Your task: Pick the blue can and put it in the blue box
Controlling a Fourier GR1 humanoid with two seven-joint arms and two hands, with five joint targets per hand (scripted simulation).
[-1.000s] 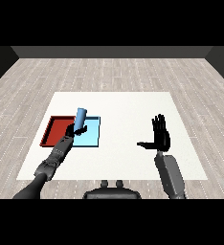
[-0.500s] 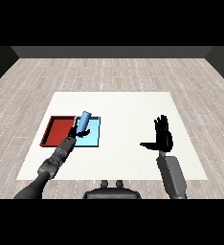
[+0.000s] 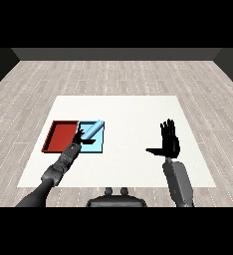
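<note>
Over the light blue tray (image 3: 95, 147) I see the blue can (image 3: 92, 130) tipped well off upright, its top leaning away to the right and its lower end at my left hand (image 3: 78, 139). Whether it already rests on the tray floor I cannot tell. My left hand's fingers look to be opening off the can's lower end, though they are small and dark against it. Just beside, on the left, lies the red tray (image 3: 60, 137), touching the blue one. My right hand (image 3: 169, 142) stands well apart over the white table (image 3: 133, 112), fingers straight and spread, holding nothing. I judge the carry done; the release is under way, and finishing it and withdrawal remain.
</note>
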